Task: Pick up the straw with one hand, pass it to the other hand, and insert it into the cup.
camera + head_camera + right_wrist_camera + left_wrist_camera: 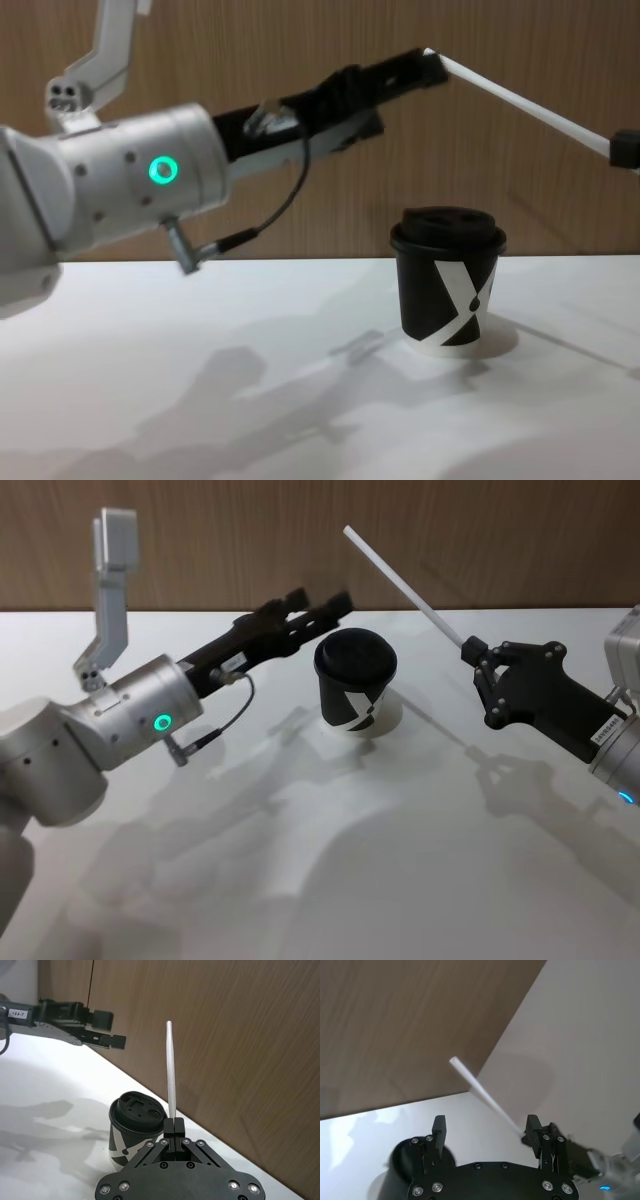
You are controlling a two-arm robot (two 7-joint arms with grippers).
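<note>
One legible label [15,1012], "184-7", on left tool [114,1029]; right tool [468,652] grips straw [400,580].

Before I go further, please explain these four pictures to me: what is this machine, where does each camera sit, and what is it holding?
It is a robot with two arms, each ending in a gripper. One camera looks down from its head, one across from its chest, one sits on each wrist. On the white table stands a lidded black cup. The right gripper is shut on one end of a white straw, slanting in the air. The left gripper, open, is raised near the straw's free end.
</note>
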